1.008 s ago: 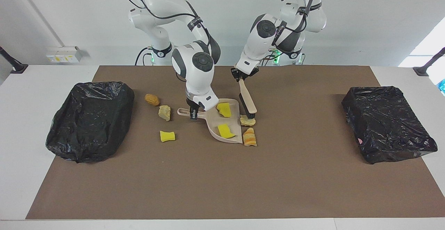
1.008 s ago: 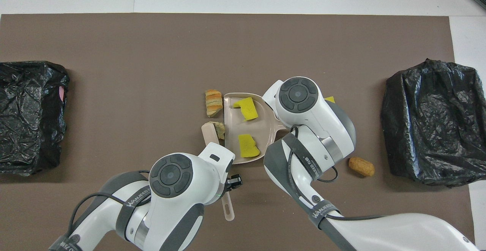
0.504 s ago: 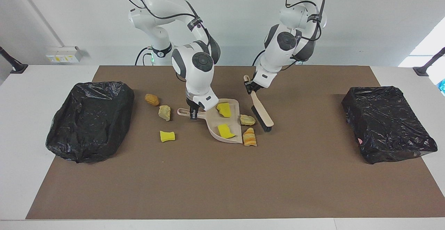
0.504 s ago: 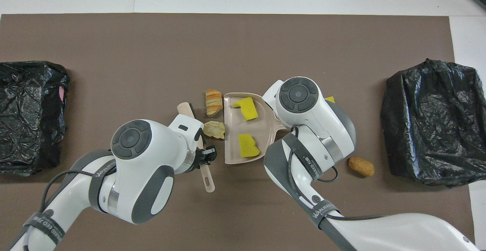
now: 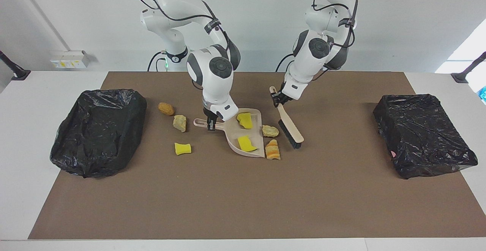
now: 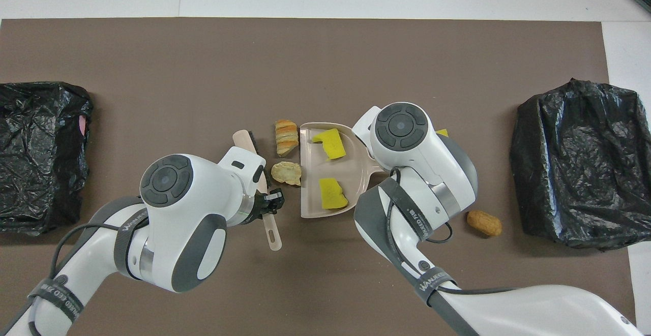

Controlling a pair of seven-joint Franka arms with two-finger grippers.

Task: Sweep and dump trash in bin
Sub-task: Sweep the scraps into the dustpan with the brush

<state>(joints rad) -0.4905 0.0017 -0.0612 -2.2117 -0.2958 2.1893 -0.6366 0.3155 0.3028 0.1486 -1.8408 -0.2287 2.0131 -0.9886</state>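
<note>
Trash (image 5: 270, 131), left claw (image 5: 280, 100) tilting brush (image 5: 289, 126)

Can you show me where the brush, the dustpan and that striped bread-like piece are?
brush (image 5: 291, 131): facing view, on its wooden back above the bristles.
dustpan (image 5: 232, 132): facing view, on the bare pan floor.
striped bread-like piece (image 5: 272, 150): facing view, on its middle.

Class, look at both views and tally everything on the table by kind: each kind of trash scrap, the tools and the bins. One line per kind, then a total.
Yellow sponge pieces: 3
Orange-tan bread-like chunks: 2
Pale rock-like lumps: 2
Dustpan: 1
Brush: 1
Black-bagged bins: 2
Total: 11
</note>
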